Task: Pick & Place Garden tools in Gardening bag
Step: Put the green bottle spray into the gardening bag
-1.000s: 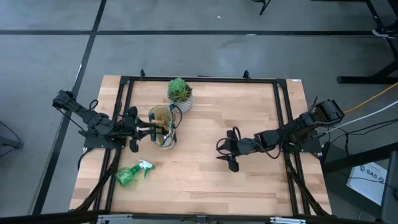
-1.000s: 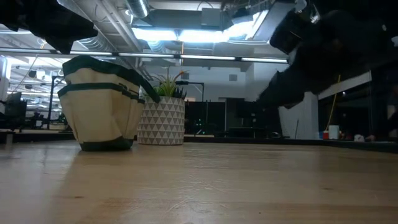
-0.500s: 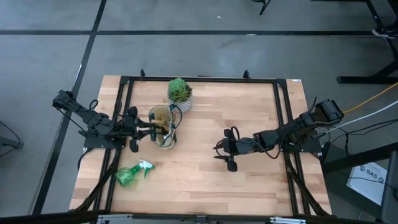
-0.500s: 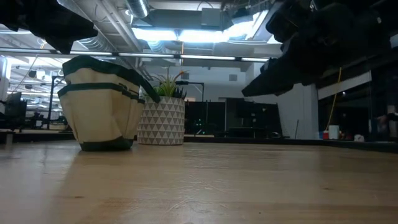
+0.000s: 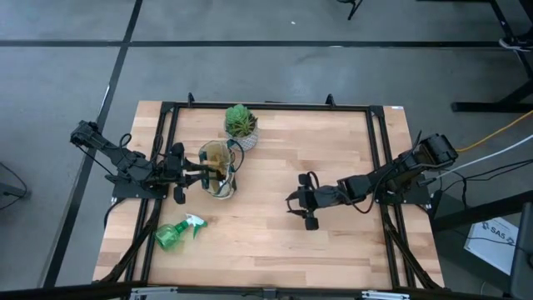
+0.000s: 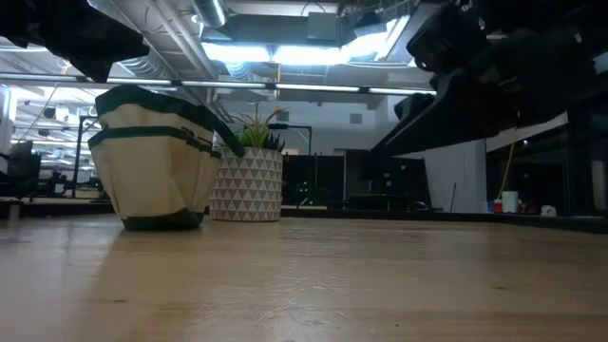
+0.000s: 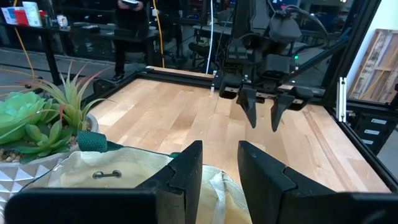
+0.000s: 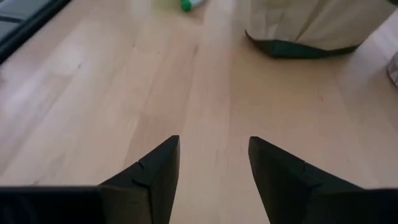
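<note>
The bag (image 5: 218, 169) is the landmark here: a small cream canvas tote with dark green trim (image 6: 152, 138), standing upright on the pale wooden table (image 5: 275, 242) toward its left side. The left gripper (image 5: 206, 173) is at the bag's left rim, above its open mouth. Its two dark fingers (image 7: 186, 174) are a little apart and hold nothing; under them the cream cloth of the bag shows, with a small metal clasp (image 7: 107, 175).

Just behind the bag stands a plant (image 5: 241, 121) with pointed green leaves, in a white pot with a triangle pattern (image 6: 246, 185). The pot is very close to the bag; I cannot tell if they touch.

In front of the bag and a little to its left, the spray bottle (image 5: 176, 232) lies on its side on the table, apart from the bag. It is translucent green with a lighter trigger head.

To the right of the bag, well apart from it, the right gripper (image 5: 305, 204) hangs above bare wood. Its wedge-shaped fingers (image 8: 280, 174) are spread apart and empty. Between it and the bag nothing stands on the table.

A black metal frame (image 5: 271, 107) runs around the table edges.
</note>
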Robot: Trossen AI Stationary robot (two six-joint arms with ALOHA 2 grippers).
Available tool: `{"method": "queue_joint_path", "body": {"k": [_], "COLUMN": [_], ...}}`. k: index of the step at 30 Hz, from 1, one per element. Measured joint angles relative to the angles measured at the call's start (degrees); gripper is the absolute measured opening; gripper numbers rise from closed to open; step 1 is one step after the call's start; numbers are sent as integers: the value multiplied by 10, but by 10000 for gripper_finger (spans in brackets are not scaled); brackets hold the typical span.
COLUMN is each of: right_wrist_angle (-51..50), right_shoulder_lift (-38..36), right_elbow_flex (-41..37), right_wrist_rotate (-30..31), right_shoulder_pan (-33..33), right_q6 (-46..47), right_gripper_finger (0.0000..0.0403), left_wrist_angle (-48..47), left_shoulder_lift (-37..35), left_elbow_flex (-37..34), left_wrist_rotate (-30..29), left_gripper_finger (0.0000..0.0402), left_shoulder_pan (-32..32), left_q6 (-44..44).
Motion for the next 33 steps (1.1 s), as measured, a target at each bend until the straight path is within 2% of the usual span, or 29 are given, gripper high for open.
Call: {"method": "queue_joint_path", "body": {"k": [5,17,24,33], "right_wrist_angle": [4,6,86,86], "right_shoulder_lift": [0,0,-1,-1], "right_elbow_flex": [0,0,0,0], "right_wrist_rotate": [-29,-28,-24,-24], "right_shoulder_pan": [0,0,-3,-3], "right_q6": [-2,-5,-23,-23], "right_gripper_finger": [194,194,194,194], "left_wrist_angle": [0,0,0,0], "left_shoulder_lift": [0,0,0,0], "left_elbow_flex": [0,0,0,0], "left_wrist_rotate": [0,0,0,0], "left_gripper_finger": [98,98,98,98], "left_shoulder_pan": [0,0,0,0], "left_q6": [0,0,0,0]}}
